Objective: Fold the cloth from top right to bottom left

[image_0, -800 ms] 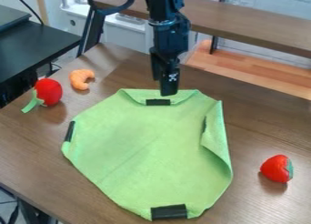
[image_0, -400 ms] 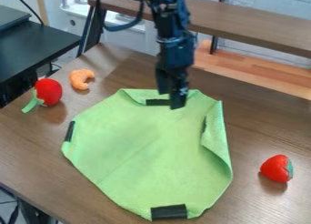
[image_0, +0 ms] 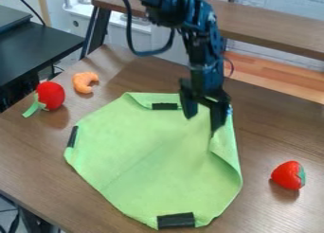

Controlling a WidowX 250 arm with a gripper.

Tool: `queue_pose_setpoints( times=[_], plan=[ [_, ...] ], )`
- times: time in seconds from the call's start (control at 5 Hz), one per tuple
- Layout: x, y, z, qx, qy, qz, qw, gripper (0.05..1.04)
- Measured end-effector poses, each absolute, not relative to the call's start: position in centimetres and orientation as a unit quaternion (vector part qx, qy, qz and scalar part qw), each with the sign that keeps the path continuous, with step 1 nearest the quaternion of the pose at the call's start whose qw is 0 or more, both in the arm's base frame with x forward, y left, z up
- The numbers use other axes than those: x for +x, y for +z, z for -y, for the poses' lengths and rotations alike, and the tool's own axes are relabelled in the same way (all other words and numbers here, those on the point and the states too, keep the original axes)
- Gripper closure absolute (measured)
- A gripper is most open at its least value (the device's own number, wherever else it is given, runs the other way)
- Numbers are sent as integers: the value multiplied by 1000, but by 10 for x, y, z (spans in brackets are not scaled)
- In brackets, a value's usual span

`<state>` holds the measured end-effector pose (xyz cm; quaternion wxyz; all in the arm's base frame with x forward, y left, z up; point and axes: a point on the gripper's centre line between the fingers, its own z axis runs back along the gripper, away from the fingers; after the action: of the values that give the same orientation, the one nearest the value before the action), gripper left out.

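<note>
One green cloth (image_0: 145,151) is spread on the brown table (image_0: 278,128), its right edge folded inward. Over its upper right part the gripper (image_0: 203,123) is held wide open, with nothing clasped between the fingers; whether the cloth is touched cannot be told. A red strawberry (image_0: 287,175) is set to the right.
</note>
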<state>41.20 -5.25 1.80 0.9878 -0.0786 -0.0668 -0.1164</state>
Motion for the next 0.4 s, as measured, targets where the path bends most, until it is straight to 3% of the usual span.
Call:
queue_pose_setpoints(
  times=[0.4],
  plan=[
    [424,9,75,-96,-4,132,987,84]
  ],
)
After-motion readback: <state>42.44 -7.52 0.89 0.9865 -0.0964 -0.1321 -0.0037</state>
